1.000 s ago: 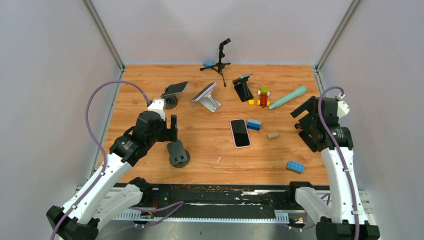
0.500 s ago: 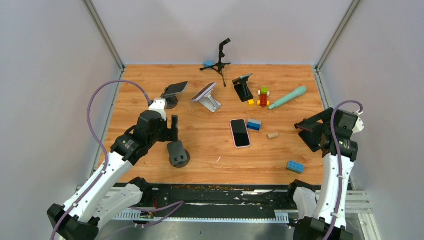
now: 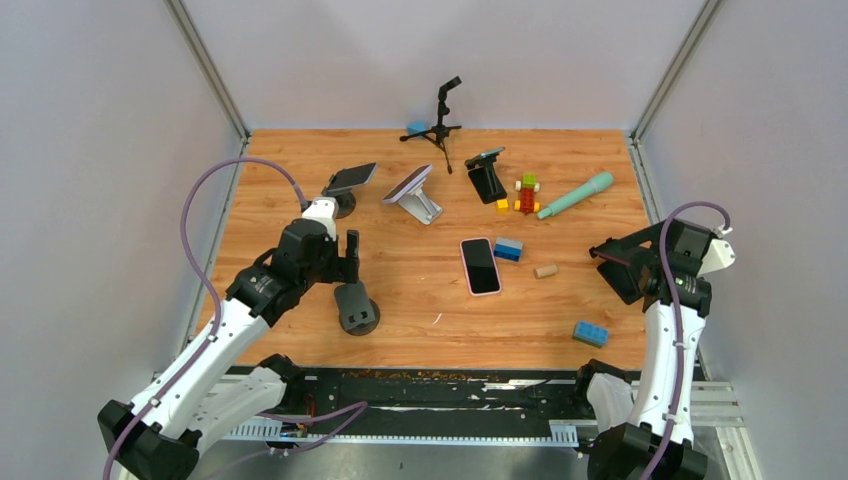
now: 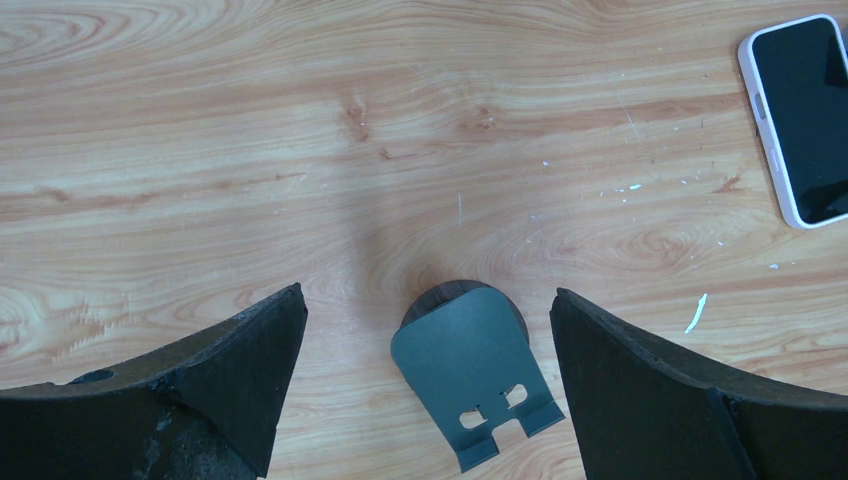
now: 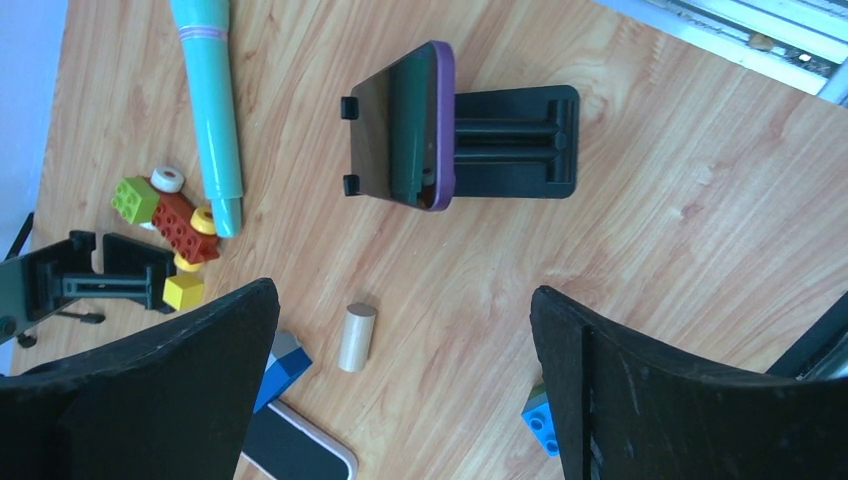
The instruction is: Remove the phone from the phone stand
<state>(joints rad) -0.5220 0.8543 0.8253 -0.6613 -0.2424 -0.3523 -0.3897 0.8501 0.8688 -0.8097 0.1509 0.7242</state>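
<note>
A pink-cased phone (image 3: 480, 266) lies flat, screen up, on the wooden table; it also shows in the left wrist view (image 4: 800, 120). Left of it stands an empty black phone stand (image 3: 356, 305). My left gripper (image 3: 345, 258) hovers open over that stand (image 4: 475, 385), which sits between the spread fingers (image 4: 428, 293) untouched. My right gripper (image 3: 612, 262) hangs open at the table's right side, holding nothing (image 5: 402, 290). Under it, a purple-cased phone (image 5: 395, 125) rests on a black stand (image 5: 515, 140); the arm partly hides both in the top view.
Three more phones sit on stands at the back (image 3: 350, 180), (image 3: 410, 183), (image 3: 487, 170). A mini tripod (image 3: 440, 115), teal marker (image 3: 575, 195), toy brick figure (image 3: 525, 193), wooden cylinder (image 3: 545, 270) and blue bricks (image 3: 508, 249), (image 3: 590, 333) lie around.
The right arm has swung back toward the right edge, its gripper still open. The left arm has barely moved.
</note>
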